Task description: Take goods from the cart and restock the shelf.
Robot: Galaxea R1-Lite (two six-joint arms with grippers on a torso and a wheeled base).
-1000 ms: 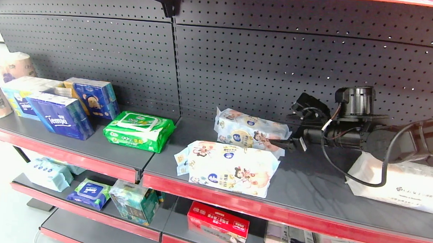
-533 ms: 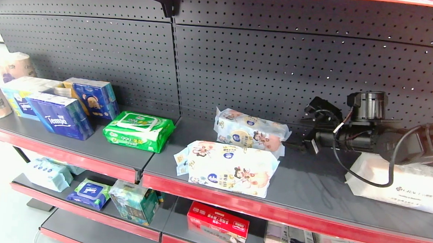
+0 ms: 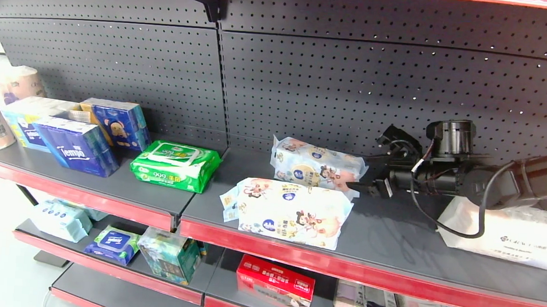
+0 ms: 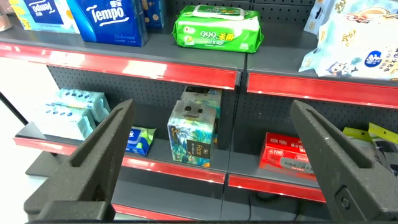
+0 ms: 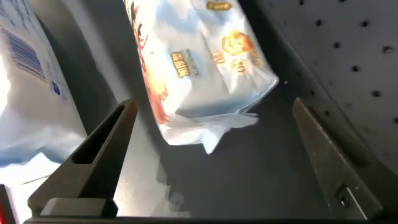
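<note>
Two cartoon-printed tissue packs lie on the black shelf (image 3: 392, 236): one at the back (image 3: 317, 168), one at the front edge (image 3: 293, 211). My right gripper (image 3: 361, 186) hangs low over the shelf, just right of the back pack's end. In the right wrist view it (image 5: 211, 162) is open, its fingers (image 5: 93, 155) spread wide, with the crimped end of the back pack (image 5: 199, 68) just ahead of them and nothing held. My left gripper (image 4: 211, 155) is open and empty, in front of the lower shelves.
A white pack (image 3: 511, 232) lies under my right arm. Green wipes (image 3: 176, 165) and blue tissue boxes (image 3: 77, 144) fill the left bay. Lower shelves hold a patterned box (image 4: 194, 134) and a red box (image 4: 289, 152). Pegboard closes the back.
My right gripper pulled back to the right, away from the back pack, then came left toward it again. Both packs stayed put.
</note>
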